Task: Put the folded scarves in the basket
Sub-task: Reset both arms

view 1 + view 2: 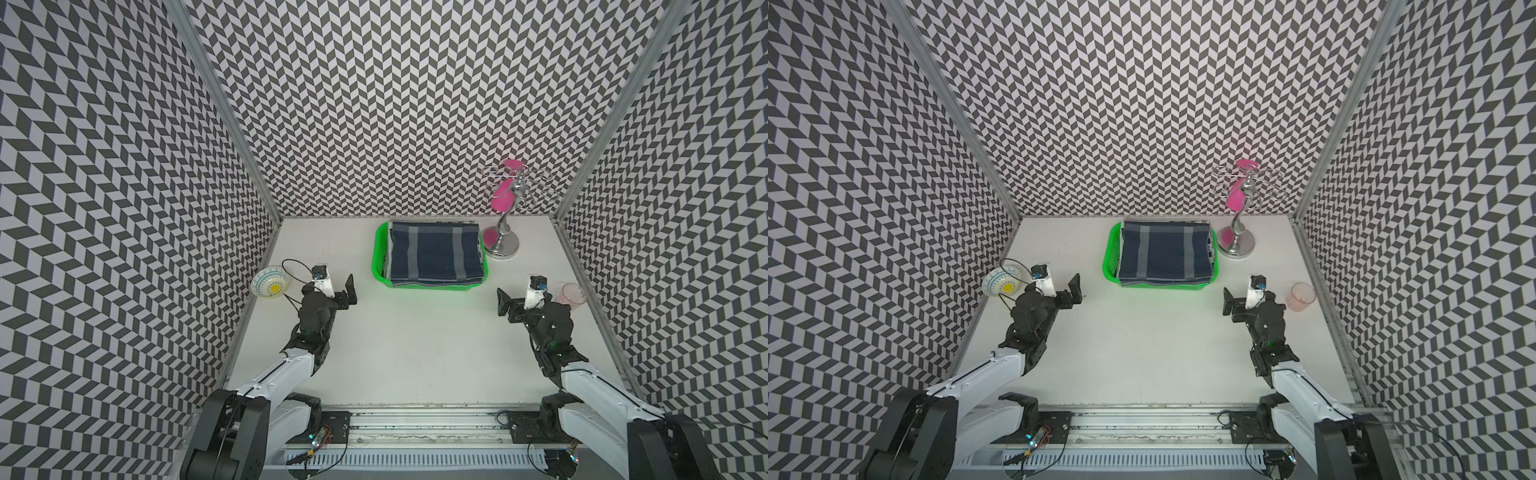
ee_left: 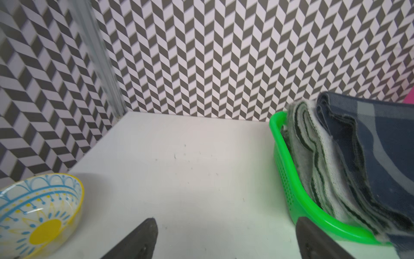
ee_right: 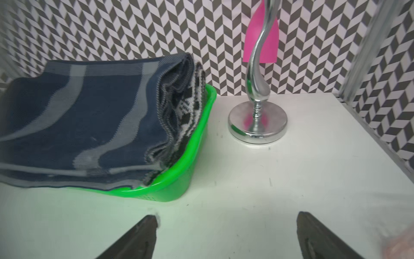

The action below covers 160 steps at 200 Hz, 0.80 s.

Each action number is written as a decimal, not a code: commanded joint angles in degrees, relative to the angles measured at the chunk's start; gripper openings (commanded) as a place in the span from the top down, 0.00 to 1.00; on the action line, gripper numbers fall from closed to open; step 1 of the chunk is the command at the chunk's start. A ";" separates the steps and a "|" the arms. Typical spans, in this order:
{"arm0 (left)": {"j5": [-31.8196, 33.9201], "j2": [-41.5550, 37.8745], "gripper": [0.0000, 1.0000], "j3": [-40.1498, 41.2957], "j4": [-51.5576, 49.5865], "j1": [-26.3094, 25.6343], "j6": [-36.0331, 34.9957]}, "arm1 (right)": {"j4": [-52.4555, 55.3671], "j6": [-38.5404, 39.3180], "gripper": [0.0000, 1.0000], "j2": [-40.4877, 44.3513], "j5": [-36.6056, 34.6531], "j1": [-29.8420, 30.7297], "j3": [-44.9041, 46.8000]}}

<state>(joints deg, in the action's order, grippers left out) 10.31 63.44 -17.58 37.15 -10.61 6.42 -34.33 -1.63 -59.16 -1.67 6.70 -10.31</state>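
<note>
Right pincer (image 3: 226,216) spread; scarf (image 1: 436,253) hides basket (image 1: 415,286) floor.

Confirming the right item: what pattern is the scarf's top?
Scarf: navy with pale grey stripes, clearest in a top view.

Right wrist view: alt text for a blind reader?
A folded navy scarf lies in the green basket, overhanging its near rim. A silver stand with a pink cup sits beside it; the right gripper has its jaws open.

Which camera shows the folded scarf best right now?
A top view: the whole scarf is visible, lying in the basket. Each wrist view shows only one layered side of it, cropped at the frame edge.
</note>
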 commanded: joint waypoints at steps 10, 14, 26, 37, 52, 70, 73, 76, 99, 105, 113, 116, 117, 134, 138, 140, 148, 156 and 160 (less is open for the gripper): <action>-1.83 1.93 0.01 2.32 11.12 4.43 -2.16 | -16.98 -0.48 0.01 -8.48 -1.65 -3.56 0.50; -2.06 2.40 0.00 2.88 12.43 4.72 -2.38 | -15.48 -0.02 0.00 -8.72 -1.07 -3.74 -0.38; -1.72 5.12 0.00 5.08 18.02 5.61 -2.32 | -19.08 0.21 0.00 -10.04 -0.79 -4.09 -0.23; -3.20 9.23 0.00 6.34 22.87 6.63 -2.23 | -22.01 -0.32 0.00 -11.16 -1.62 -4.68 0.18; -3.43 13.23 0.00 4.50 22.95 7.24 -2.74 | -23.65 -1.21 0.01 -12.94 -0.05 -6.17 -0.34; -3.07 14.88 0.01 2.68 21.99 7.81 -2.69 | -24.29 -1.26 0.00 -15.49 1.48 -6.70 -1.88; -3.09 14.95 0.00 2.14 20.26 8.12 -2.64 | -24.61 -1.16 0.00 -15.84 1.50 -6.70 -1.90; -3.12 14.88 0.01 1.37 18.64 8.27 -2.35 | -25.16 -1.09 0.00 -16.25 1.55 -6.70 -1.84; -2.69 15.49 0.00 2.37 23.43 8.97 -3.78 | -27.66 -0.39 0.00 -18.75 2.44 -6.82 -4.10; -2.70 15.79 0.01 3.44 25.62 9.26 -3.94 | -27.73 0.54 0.00 -19.16 3.07 -6.80 -4.44; -2.67 17.41 0.00 5.96 31.68 9.59 -3.97 | -29.74 0.96 0.00 -20.35 3.39 -6.87 -4.21; -2.80 18.54 0.01 6.56 34.12 9.78 -3.85 | -30.80 1.08 0.00 -20.83 3.47 -6.80 -3.87; -2.91 18.90 0.01 6.71 34.88 9.93 -3.77 | -31.15 1.18 0.00 -21.09 3.49 -6.84 -3.77; -5.84 25.16 0.01 6.73 41.05 11.96 -2.66 | -37.07 1.18 0.00 -25.10 2.97 -6.80 -2.88; -6.70 25.55 0.01 6.42 41.13 12.01 -3.21 | -38.38 1.03 0.00 -26.32 2.79 -6.79 -2.88; -7.01 25.52 0.00 6.22 40.43 11.97 -3.24 | -39.07 0.95 0.00 -26.81 2.92 -6.79 -2.88; -7.23 24.39 0.00 4.82 35.60 12.02 -2.88 | -42.38 1.35 0.00 -29.01 3.81 -6.79 -1.49; -7.57 24.62 0.01 4.60 35.72 11.94 -3.14 | -45.72 1.63 0.00 -30.83 5.08 -6.79 -0.80; -7.89 25.12 0.01 4.66 36.99 11.94 -3.48 | -45.66 1.63 0.00 -31.11 5.40 -6.83 -1.16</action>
<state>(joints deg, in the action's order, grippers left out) 5.54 88.27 -11.81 69.30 1.04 3.68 -68.18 -0.95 -86.30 1.32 0.19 -13.06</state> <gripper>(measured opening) 0.995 0.995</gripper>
